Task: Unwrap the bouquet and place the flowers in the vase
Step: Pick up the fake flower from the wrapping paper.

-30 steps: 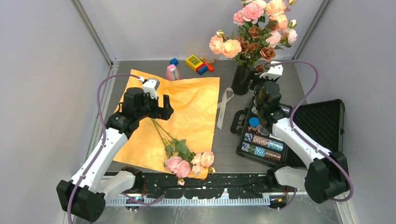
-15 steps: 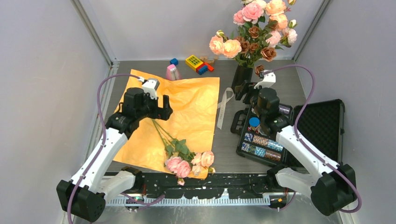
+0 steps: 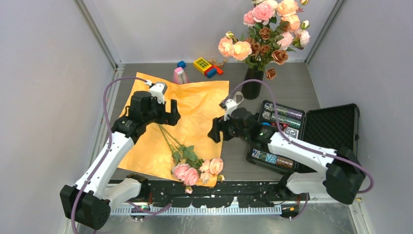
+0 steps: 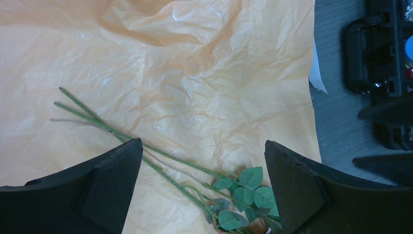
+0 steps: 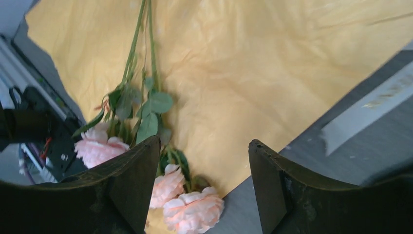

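The bouquet lies undone: its orange paper [image 3: 195, 105] is spread flat and the cream ribbon [image 3: 237, 100] rests off its right edge. A few flowers [image 3: 195, 171] lie on the paper, stems [image 4: 146, 146] pointing to the far left and pink blooms [image 5: 192, 209] at the near edge. The black vase [image 3: 252, 87] at the back holds a big bunch of roses. My left gripper [image 3: 168, 113] hovers open above the stems [image 4: 202, 144]. My right gripper [image 3: 214, 132] hangs open over the paper's right edge, facing the blooms [image 5: 204, 141]. Neither holds anything.
A pink metronome [image 3: 179, 75] and toy bricks [image 3: 207, 67] stand behind the paper. An open black case [image 3: 336, 129] with a tray of small parts [image 3: 272, 153] lies at the right, under my right arm. Grey walls close in both sides.
My right arm has swung from beside the vase leftward and nearer, to the paper's right edge, its jaws narrowing a little. The left arm and the flowers have not moved.
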`<state>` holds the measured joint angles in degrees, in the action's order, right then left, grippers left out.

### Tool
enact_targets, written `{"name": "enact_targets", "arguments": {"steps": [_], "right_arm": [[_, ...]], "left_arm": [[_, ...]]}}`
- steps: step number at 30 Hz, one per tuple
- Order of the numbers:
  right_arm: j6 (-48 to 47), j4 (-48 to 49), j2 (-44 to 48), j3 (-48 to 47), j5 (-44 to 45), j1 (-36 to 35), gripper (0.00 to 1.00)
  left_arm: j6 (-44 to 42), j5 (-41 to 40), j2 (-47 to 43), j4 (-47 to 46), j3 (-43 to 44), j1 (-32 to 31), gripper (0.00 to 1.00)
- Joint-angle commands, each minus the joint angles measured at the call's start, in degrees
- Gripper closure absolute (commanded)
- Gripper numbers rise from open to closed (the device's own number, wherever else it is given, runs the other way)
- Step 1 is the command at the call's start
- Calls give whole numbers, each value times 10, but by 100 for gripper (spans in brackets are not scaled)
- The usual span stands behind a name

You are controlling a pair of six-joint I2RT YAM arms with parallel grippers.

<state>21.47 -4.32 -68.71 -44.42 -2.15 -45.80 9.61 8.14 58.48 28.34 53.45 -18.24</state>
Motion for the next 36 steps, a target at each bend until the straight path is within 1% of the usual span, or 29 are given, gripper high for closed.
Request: {"name": "enact_targets", "arguments": {"steps": [1, 5, 8, 11, 12, 17, 26, 31, 36], "right_arm": [[35, -15, -51, -34, -43, -67, 28], [70, 34, -120, -52, -29, -106, 34], [82, 77, -183, -77, -17, -131, 41], [98, 95, -237, -107, -26, -142, 49], [100, 99, -244, -111, -31, -146, 50], [105, 105, -274, -114, -32, -158, 51], [91, 105, -318, -137, -5, -169, 52], [79, 92, -339, -148, 19, -179, 53], [69, 83, -345, -145, 68, -186, 56]], "left_arm": [[-6, 8, -4, 4, 26, 3, 0], [-6, 8, -3, 4, 24, 3, 0], [-6, 6, -2, 5, 25, 3, 0], [-6, 6, -2, 5, 25, 3, 0], [-6, 6, -2, 5, 25, 3, 0], [-6, 10, -3, 3, 25, 3, 0], [-6, 11, -3, 5, 25, 3, 0], [-6, 11, -2, 5, 25, 3, 0], [-6, 11, 0, 5, 25, 3, 0]]}}
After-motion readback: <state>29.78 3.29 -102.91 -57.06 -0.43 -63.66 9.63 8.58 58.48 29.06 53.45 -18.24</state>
